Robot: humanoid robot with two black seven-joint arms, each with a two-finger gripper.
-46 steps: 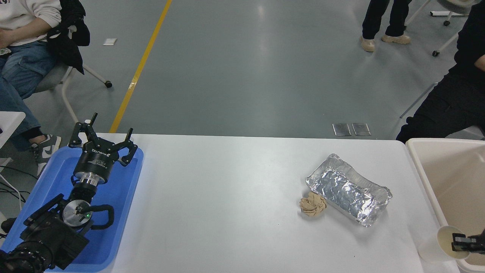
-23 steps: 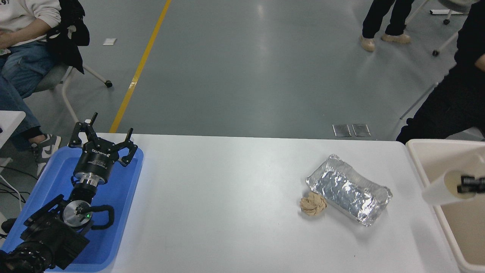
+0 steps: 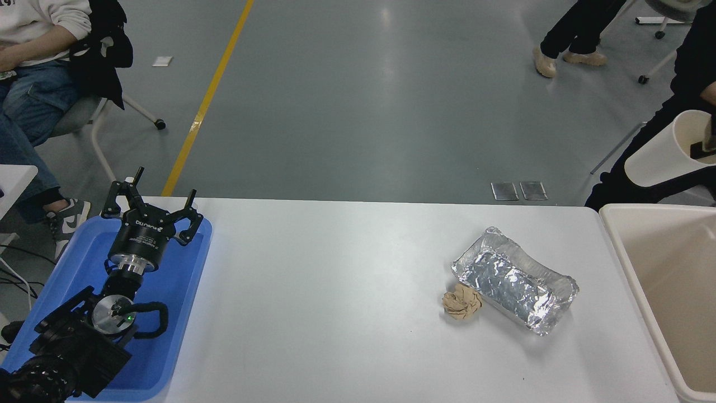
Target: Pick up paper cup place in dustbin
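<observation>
Your right gripper [image 3: 703,146] enters at the picture's right edge, and only a small dark part of it shows, sitting at the mouth of the paper cup [image 3: 660,159]. One finger reaches inside the rim and the cup hangs from it in the air, so the jaws are pinching the cup's wall. The cup is tilted on its side, its open mouth turned toward the gripper and its closed base pointing away to the left. It is high above the table [image 3: 347,291] and above the far end of the dustbin [image 3: 618,235], whose thick cream rim runs down the table's right side, below the jaws. Whether the cup sits directly over the bin's opening or just beyond its far rim, you cannot tell from this view.

Well to the left of the jaws and lower, a crinkled foil tray [image 3: 514,280] lies on the table, with a crumpled brown paper ball [image 3: 462,301] touching its near left corner.

Your left gripper [image 3: 151,210] is parked at the lower left over the blue tray [image 3: 184,313], its fingers spread wide with nothing between them.

A seated person [image 3: 33,61] is at the far left, and another person's legs [image 3: 570,39] show at the top right.
</observation>
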